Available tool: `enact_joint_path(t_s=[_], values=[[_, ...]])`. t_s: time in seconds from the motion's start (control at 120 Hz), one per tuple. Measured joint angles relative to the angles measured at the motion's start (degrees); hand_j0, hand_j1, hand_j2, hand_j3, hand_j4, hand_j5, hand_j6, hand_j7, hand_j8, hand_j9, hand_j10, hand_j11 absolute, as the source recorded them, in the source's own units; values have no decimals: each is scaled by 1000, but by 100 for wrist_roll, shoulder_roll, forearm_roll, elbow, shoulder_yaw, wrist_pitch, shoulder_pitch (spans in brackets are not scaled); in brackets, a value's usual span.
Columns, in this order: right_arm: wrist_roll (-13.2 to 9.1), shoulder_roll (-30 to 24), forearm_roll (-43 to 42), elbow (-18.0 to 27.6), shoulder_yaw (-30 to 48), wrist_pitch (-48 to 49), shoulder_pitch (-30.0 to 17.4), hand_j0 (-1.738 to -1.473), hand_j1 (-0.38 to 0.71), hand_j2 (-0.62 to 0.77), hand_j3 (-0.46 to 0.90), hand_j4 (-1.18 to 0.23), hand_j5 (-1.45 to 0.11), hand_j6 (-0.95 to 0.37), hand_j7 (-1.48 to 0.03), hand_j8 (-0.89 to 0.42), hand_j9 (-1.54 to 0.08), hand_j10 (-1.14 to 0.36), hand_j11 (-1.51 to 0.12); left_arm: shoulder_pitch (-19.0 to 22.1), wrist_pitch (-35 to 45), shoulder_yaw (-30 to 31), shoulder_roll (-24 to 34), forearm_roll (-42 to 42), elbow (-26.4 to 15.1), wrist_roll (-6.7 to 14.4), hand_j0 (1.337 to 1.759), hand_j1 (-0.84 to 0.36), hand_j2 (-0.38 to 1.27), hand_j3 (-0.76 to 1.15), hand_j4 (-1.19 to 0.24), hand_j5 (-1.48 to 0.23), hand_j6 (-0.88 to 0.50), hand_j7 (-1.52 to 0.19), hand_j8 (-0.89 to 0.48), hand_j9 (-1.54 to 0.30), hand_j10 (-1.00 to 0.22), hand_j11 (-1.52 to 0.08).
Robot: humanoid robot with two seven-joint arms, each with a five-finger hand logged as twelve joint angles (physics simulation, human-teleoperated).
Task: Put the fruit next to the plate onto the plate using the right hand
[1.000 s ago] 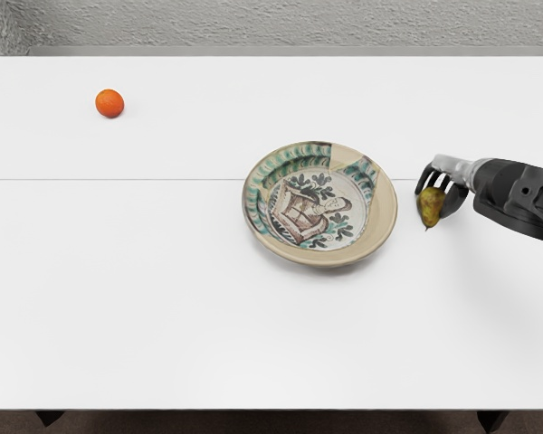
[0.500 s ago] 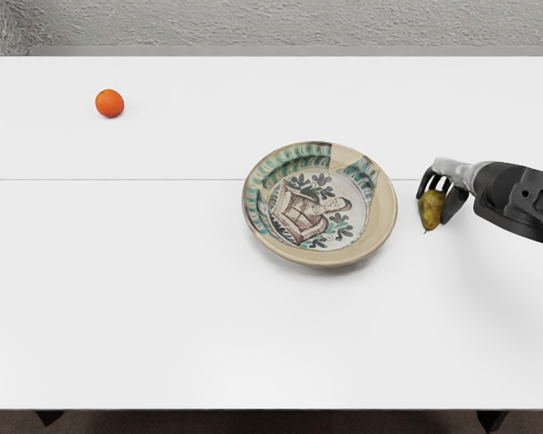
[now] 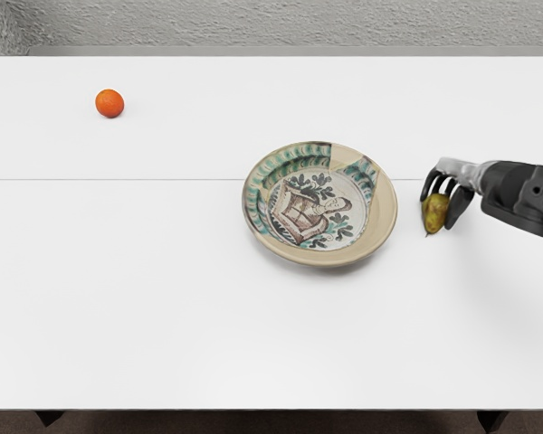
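A small yellow-green pear (image 3: 433, 213) lies on the white table just right of the painted ceramic plate (image 3: 385, 215). My right hand (image 3: 443, 204) reaches in from the right edge. Its dark fingers (image 3: 459, 205) curl down over the top and right side of the pear, closed on it. The pear sits close to the plate's rim and outside it. Nothing lies on the plate. The left arm does not show.
A small orange (image 3: 109, 103) rests far off at the table's back left. A thin seam runs across the table (image 3: 163, 298) behind the plate's middle. The table's front edge is near the bottom of the view.
My right hand and the pear have drifted slightly right and toward the front together. The fingers have stayed wrapped on the fruit. The plate and orange have not moved.
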Motion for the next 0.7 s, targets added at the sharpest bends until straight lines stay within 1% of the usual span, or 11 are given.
enact_joint_path(t_s=[0.208, 0.375, 0.55, 0.7], values=[[46, -243, 283, 119, 87, 28, 14, -1657, 289, 319, 0, -663, -867, -464, -856, -492, -856, -657, -856, -109, 0, 30, 0, -2, -9, 0, 1658, 349, 0, 0, 0, 0, 0, 0, 0, 0, 0, 0], [114, -521, 569, 329, 254, 53, 15, -1657, 291, 329, 0, -666, -873, -467, -860, -494, -860, -660, -860, -260, 0, 49, 0, -1, -12, 0, 1658, 349, 0, 0, 0, 0, 0, 0, 0, 0, 0, 0], [265, -671, 859, 453, 483, 198, 11, -1657, 292, 341, 0, -666, -876, -463, -862, -493, -864, -661, -864, -264, 0, 181, 0, -2, -12, 0, 1658, 349, 0, 0, 0, 0, -1, 0, 0, 0, 0, 0], [304, -822, 1067, 707, 640, 237, 21, -1658, 299, 349, 0, -665, -878, -462, -863, -493, -868, -659, -868, -239, 0, 211, 0, -3, -12, 0, 1658, 349, 0, 0, 0, 0, -1, 0, 0, 0, 0, 0]])
